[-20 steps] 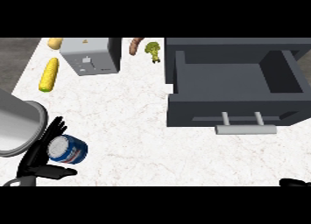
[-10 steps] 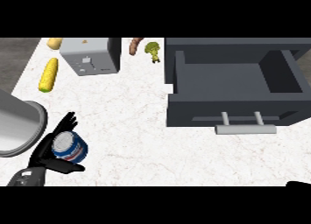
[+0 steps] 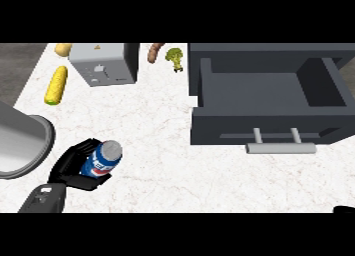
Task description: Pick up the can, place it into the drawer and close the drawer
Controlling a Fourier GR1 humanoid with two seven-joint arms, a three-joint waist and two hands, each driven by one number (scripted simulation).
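A blue can (image 3: 105,160) with a silver top is at the lower left of the head view, tilted with its top toward the upper right. My left hand (image 3: 71,169) is shut on it, black fingers curled round its lower side. The dark grey drawer (image 3: 209,95) stands open at the right, its inside bare and its pale handle (image 3: 279,147) facing me. The can is well left of the drawer. Only a black sliver of my right hand (image 3: 350,209) shows at the bottom right corner.
A large grey pot (image 3: 14,137) lies close to the left of my hand. At the back stand a toaster (image 3: 102,65), a corn cob (image 3: 56,85), a sausage (image 3: 155,52) and a broccoli piece (image 3: 174,57). White counter lies between can and drawer.
My left hand has carried the can to the right and slightly away from me, and the can now tilts more. The right hand has sunk toward the bottom corner.
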